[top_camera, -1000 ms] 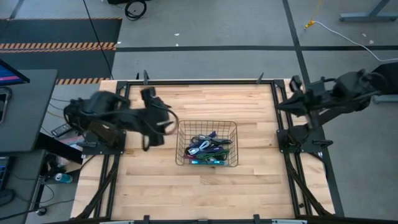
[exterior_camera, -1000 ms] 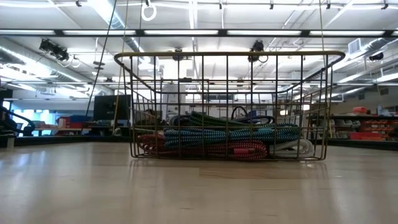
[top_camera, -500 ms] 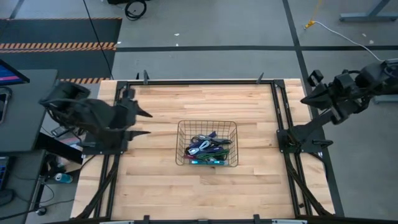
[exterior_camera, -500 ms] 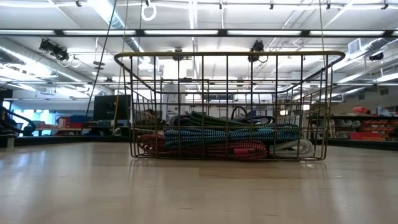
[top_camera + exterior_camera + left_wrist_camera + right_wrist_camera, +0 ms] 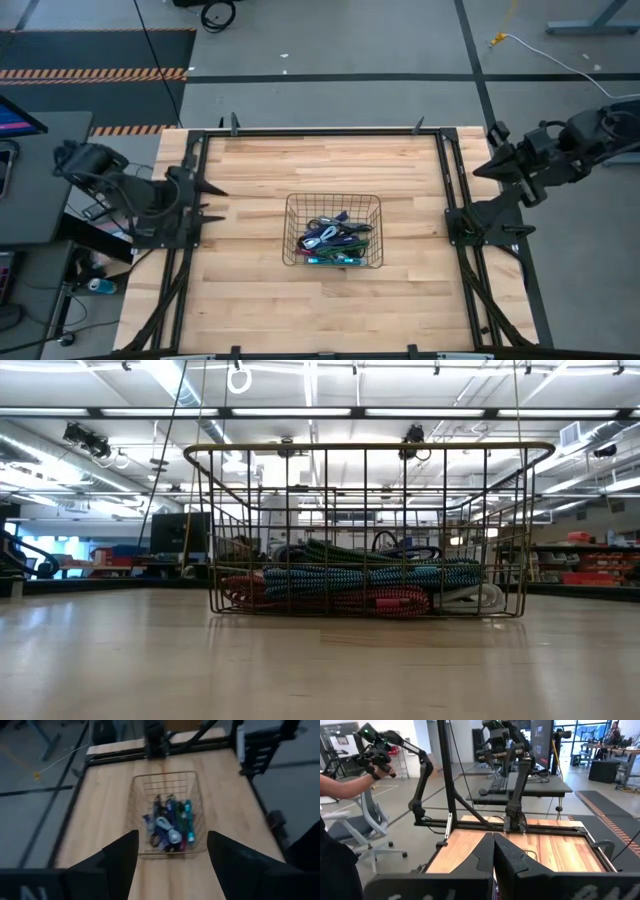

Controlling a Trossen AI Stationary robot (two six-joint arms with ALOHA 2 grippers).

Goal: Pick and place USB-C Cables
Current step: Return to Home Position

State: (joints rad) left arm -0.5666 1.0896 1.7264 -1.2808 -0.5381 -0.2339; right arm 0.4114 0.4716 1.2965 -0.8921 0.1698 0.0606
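The USB-C cables (image 5: 333,238) lie in a heap on the floor of a wire mesh basket (image 5: 295,205) at the table's middle. They are purple, teal, green, black and grey coils, and also show in the low view (image 5: 360,585) and the left wrist view (image 5: 170,827). My left gripper (image 5: 213,200) stands open above the table's left edge, pointing at the basket with nothing between its fingers (image 5: 125,855). My right gripper (image 5: 480,170) is shut and empty beyond the right edge; its fingers (image 5: 485,850) point level across the table.
Black frame rails (image 5: 320,132) run along the table's far, left and right edges. The wooden top (image 5: 330,300) lies bare around the basket. Beyond the left edge, a person's hand (image 5: 375,767) holds a dark arm, with a desk (image 5: 535,780) farther back.
My left gripper, open throughout, has drawn back from just left of the basket to the table's left edge. My right gripper, shut, has drawn back past the right edge. Basket and cables have kept still.
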